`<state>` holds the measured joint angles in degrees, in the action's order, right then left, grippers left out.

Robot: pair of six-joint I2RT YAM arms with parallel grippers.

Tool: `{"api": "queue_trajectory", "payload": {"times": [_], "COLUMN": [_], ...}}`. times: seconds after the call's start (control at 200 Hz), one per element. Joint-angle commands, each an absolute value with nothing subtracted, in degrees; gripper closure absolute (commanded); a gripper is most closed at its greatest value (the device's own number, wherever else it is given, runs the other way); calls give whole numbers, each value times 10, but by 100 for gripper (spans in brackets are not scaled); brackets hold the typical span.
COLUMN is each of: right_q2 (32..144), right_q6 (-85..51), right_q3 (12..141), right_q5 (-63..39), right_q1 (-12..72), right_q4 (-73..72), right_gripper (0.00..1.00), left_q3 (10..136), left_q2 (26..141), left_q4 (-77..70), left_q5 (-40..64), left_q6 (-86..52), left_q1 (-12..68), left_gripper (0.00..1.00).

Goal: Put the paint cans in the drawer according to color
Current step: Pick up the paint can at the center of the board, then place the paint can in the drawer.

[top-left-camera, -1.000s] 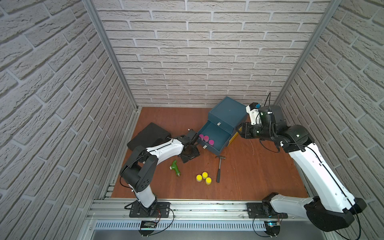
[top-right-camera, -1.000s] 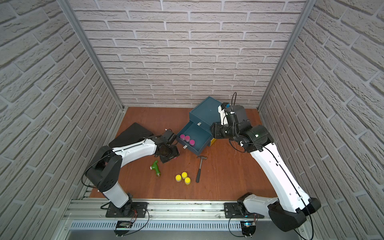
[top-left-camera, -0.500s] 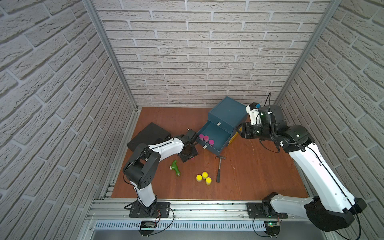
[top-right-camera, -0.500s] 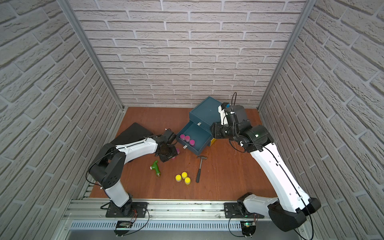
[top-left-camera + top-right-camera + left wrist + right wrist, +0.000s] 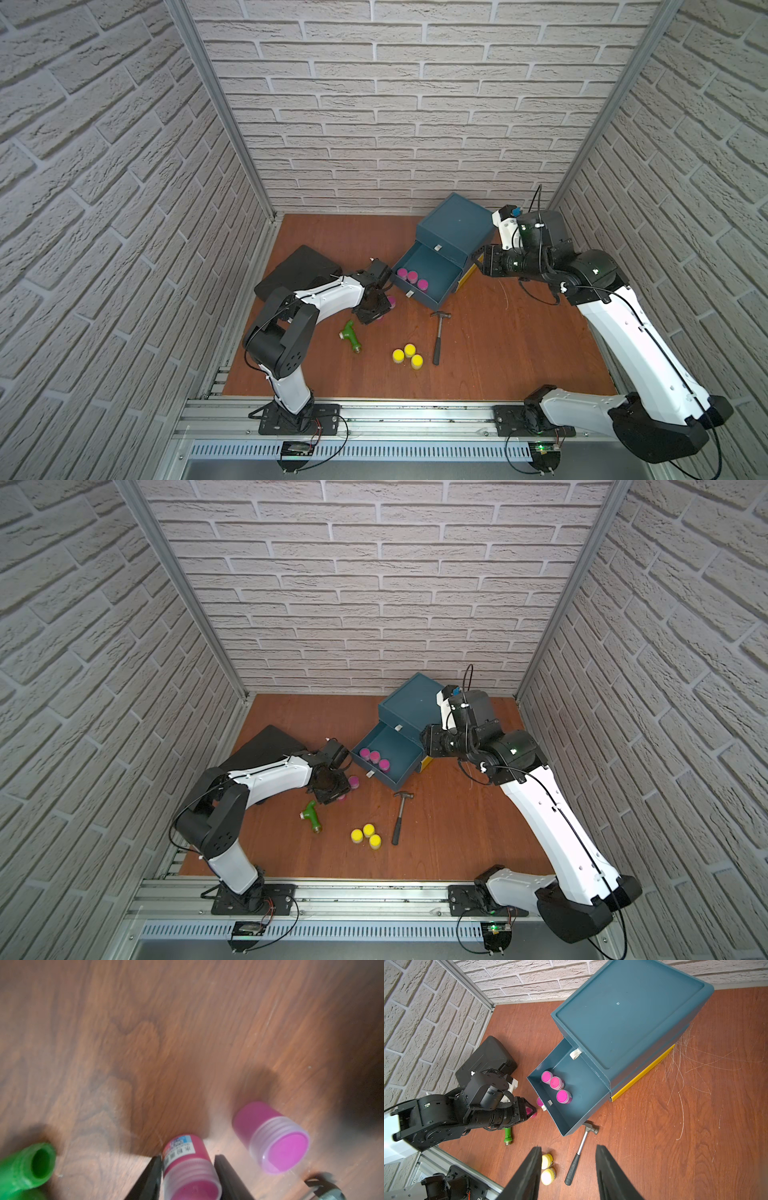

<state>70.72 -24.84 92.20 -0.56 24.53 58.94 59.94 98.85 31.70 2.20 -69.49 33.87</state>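
Note:
Three magenta paint cans [image 5: 412, 276] stand in the open teal drawer [image 5: 436, 266]. Two more magenta cans stand on the table near the drawer's front. My left gripper [image 5: 188, 1157] is down over the labelled one [image 5: 187, 1167], with both jaws against its sides. The other magenta can [image 5: 270, 1136] stands free beside it, also visible in a top view [image 5: 353, 782]. Three yellow paint cans [image 5: 410, 353] are grouped near the table's front. My right gripper [image 5: 568, 1147] hangs open and empty beside the cabinet [image 5: 457, 224].
A green pipe fitting [image 5: 351, 336] lies just in front of the left gripper. A hammer [image 5: 437, 340] lies in front of the drawer, to the right of the yellow cans. A black case [image 5: 297, 270] sits at the back left. A yellow drawer edge [image 5: 467, 278] shows under the cabinet.
The left gripper's jaws have narrowed round the magenta can, and the left forearm has shifted slightly. The right arm has not moved.

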Motion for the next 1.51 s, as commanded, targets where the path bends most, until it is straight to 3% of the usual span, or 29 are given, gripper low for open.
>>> {"api": "queue_trajectory", "payload": {"times": [0.0,0.115,0.355,0.64,1.145,1.5], "right_q2": [698,699,698,698,676,657], "right_q6": [-251,-250,-249,-248,-251,-252], "right_q3": [916,918,920,917,906,898], "right_q5": [-10,-9,-7,-7,0,6], "right_q1": [242,242,242,242,241,239], "right_q4": [569,569,568,563,565,570], "right_gripper": [52,52,52,52,52,52], "left_q3": [592,597,646,812,1183,1246], "left_q2": [973,973,931,886,1144,1227], "left_q4": [326,337,425,543,608,664], "left_q5": [13,11,-13,-43,29,56], "left_q6": [-700,-701,-723,-738,-759,-812], "left_q1": [336,336,335,336,441,473], "left_gripper": [56,63,87,92,94,96]}}
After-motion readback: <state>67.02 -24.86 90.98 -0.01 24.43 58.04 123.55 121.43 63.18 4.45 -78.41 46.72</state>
